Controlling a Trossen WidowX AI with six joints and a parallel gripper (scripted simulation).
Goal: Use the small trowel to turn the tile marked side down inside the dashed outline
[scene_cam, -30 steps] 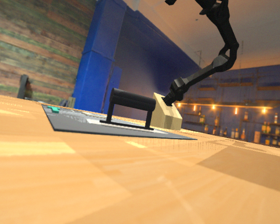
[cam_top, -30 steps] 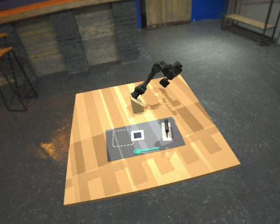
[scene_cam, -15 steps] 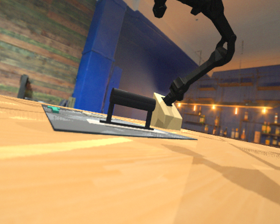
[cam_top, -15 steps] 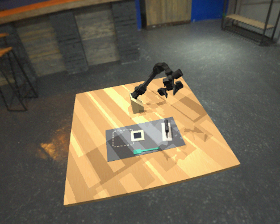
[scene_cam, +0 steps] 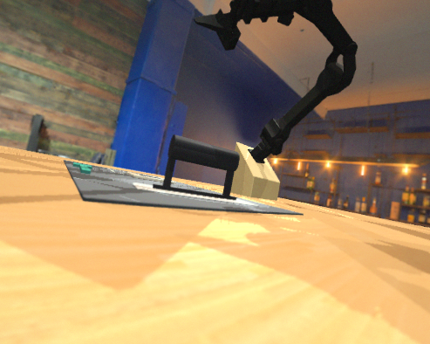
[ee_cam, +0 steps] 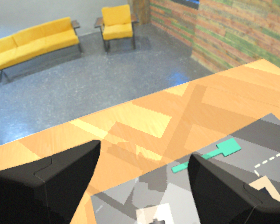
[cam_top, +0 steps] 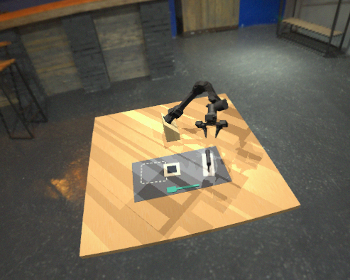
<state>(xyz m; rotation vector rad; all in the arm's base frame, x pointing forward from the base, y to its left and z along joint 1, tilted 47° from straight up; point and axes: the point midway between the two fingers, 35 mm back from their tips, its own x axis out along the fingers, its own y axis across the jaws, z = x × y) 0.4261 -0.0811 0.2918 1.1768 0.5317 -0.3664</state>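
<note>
Pincer [cam_top: 211, 136] [scene_cam: 198, 4] [ee_cam: 145, 153] open and empty above the surface [cam_top: 119, 222] [scene_cam: 160, 259] [ee_cam: 135, 120]; tile [cam_top: 172, 169] [ee_cam: 266, 186] mark-up at the dashed outline's [cam_top: 141, 173] [ee_cam: 265, 162] right edge, black-handled tool [cam_top: 208, 158] [scene_cam: 203, 152] [ee_cam: 155, 215] farther right.

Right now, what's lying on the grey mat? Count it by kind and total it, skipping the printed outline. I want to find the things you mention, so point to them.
Tiles: 1 (pale with a dark square [cam_top: 166, 170] [ee_cam: 262, 183])
Black-handled trowels: 1 [cam_top: 208, 158] [scene_cam: 203, 152] [ee_cam: 145, 215]
Green flat-ended tools: 1 [cam_top: 171, 190] [scene_cam: 83, 168] [ee_cam: 229, 146]
Total: 3

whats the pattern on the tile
The tile: dark square within a cream border, clearest in the top view.
</note>
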